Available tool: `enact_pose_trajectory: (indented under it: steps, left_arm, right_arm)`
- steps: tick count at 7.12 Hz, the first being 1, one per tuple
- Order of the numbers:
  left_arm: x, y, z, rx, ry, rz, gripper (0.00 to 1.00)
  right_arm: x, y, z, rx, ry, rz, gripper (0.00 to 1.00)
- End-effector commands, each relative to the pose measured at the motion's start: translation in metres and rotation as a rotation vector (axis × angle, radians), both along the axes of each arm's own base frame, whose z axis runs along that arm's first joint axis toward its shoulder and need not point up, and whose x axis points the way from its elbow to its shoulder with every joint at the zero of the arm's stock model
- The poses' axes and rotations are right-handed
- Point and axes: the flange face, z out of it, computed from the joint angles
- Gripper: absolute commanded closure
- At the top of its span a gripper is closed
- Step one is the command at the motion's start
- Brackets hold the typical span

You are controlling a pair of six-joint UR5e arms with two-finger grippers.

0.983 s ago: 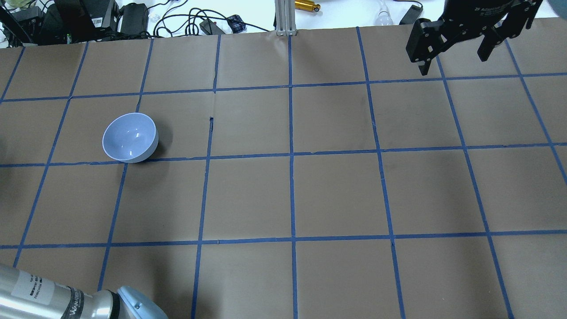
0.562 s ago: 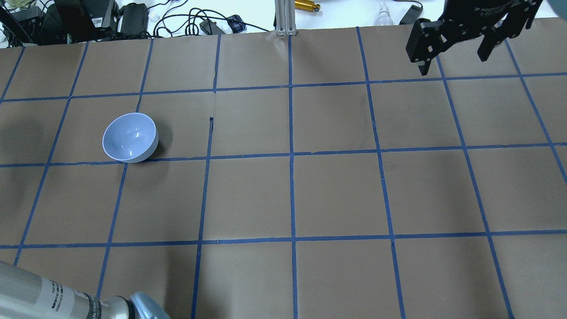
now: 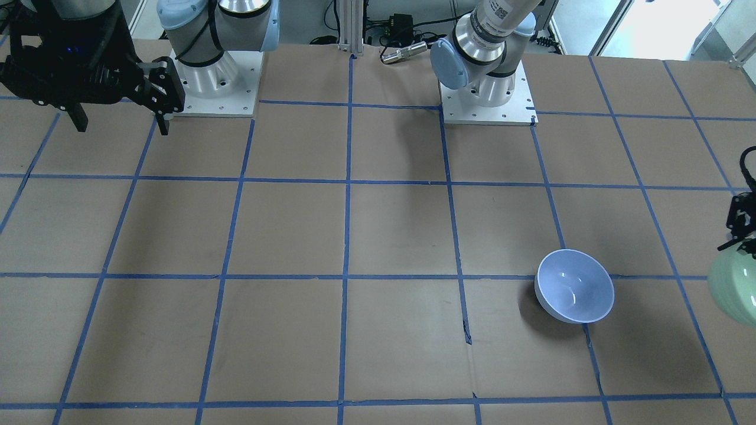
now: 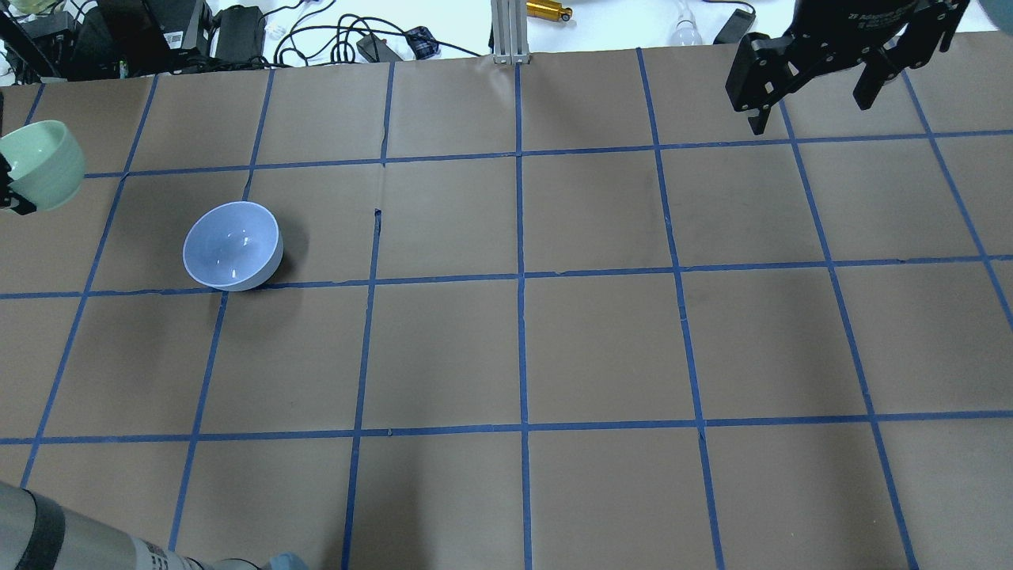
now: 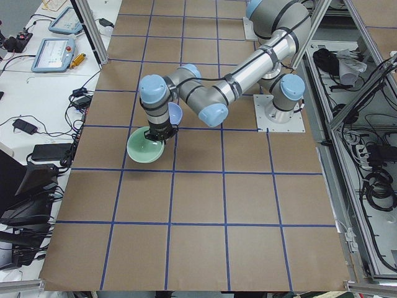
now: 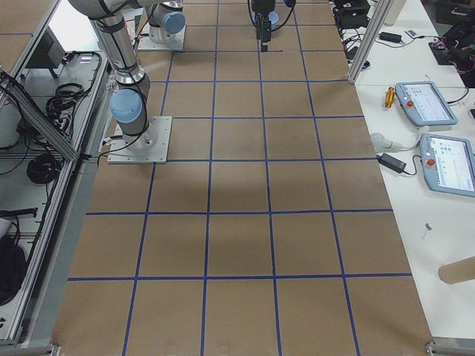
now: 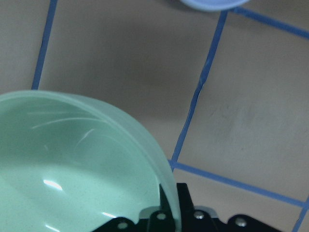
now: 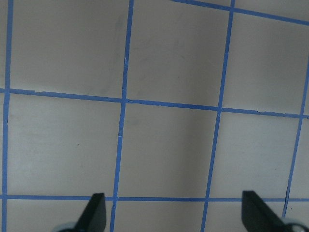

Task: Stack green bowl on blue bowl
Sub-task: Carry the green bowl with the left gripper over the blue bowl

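Caption from the remote desk: my left gripper (image 5: 157,132) carries the green bowl (image 4: 39,162) by its rim, jaws clamped on the wall. The mouth faces up, slightly tilted; round, it has no long axis. It hangs over the left part of the surface (image 4: 601,348), left of the blue bowl (image 4: 232,245) and apart from it, with open taped squares beyond. A second ago it was outside the overhead view; the blue bowl has not moved. The right gripper (image 4: 809,111) hovers well apart, jaws spread wide on nothing.
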Motion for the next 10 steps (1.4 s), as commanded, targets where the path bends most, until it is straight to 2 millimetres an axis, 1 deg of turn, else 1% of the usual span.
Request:
enact_pose_trajectory:
  steps: [1,2,3,4,5,6,7,8,10]
  left_arm:
    - [-0.112,-0.011,-0.004,0.056,0.012,0.137,1.0]
    - [-0.15,-0.006,-0.012,0.072,0.009,0.186,1.0]
    - [-0.168,-0.001,-0.014,0.086,-0.009,0.227,1.0]
    - [-0.191,0.001,-0.023,0.112,-0.069,0.194,1.0]
    - [-0.211,0.004,-0.033,0.12,-0.081,0.182,1.0]
    - [-0.21,0.006,-0.049,0.113,-0.123,0.195,1.0]
    - [-0.214,0.012,-0.071,0.106,-0.127,0.206,1.0]
    - [-0.216,0.019,-0.078,0.077,-0.144,0.209,1.0]
    - [-0.218,0.022,-0.089,0.095,-0.152,0.206,1.0]
  right_arm:
    - [0.001,0.0,0.0,0.0,0.0,0.001,0.0]
    - [0.0,0.0,0.0,0.0,0.0,0.0,0.0]
    - [0.001,0.0,0.0,0.0,0.0,0.001,0.0]
    - [0.001,0.0,0.0,0.0,0.0,0.001,0.0]
    - [0.001,0.0,0.0,0.0,0.0,0.001,0.0]
    - [0.001,0.0,0.0,0.0,0.0,0.001,0.0]
    - [0.0,0.0,0.0,0.0,0.0,0.0,0.0]
    - [0.001,0.0,0.0,0.0,0.0,0.001,0.0]
    - [0.001,0.0,0.0,0.0,0.0,0.001,0.0]
